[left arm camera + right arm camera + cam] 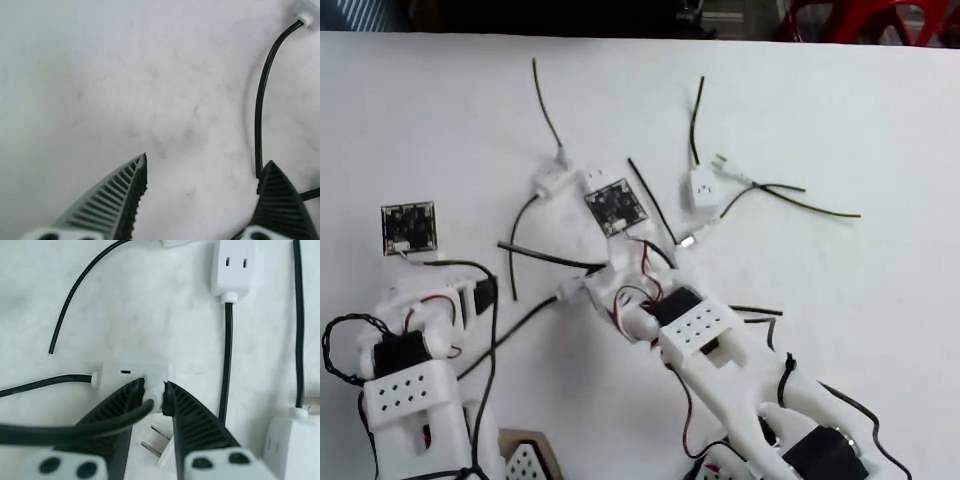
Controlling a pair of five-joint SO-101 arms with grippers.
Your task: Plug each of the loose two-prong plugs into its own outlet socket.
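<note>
the right tool (153, 386) grips a white plug (155, 396) touching the socket (120, 374) lying crosswise just ahead. the left tool (207, 160) hangs open, farther off.

Left arm (420, 300) and right arm (740, 390) are white plastic; each carries a plate (698, 325) dotted with holes; black motors (398, 352) sit inside; red and black wires (623, 305) loop out; fingers (115, 200) ribbed, grey or black.

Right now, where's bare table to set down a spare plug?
Free: the far-left table beyond the left arm, and the right side past the black cord. Crowded: the centre, sockets and cords packed around the right claw gripping a plug.
</note>
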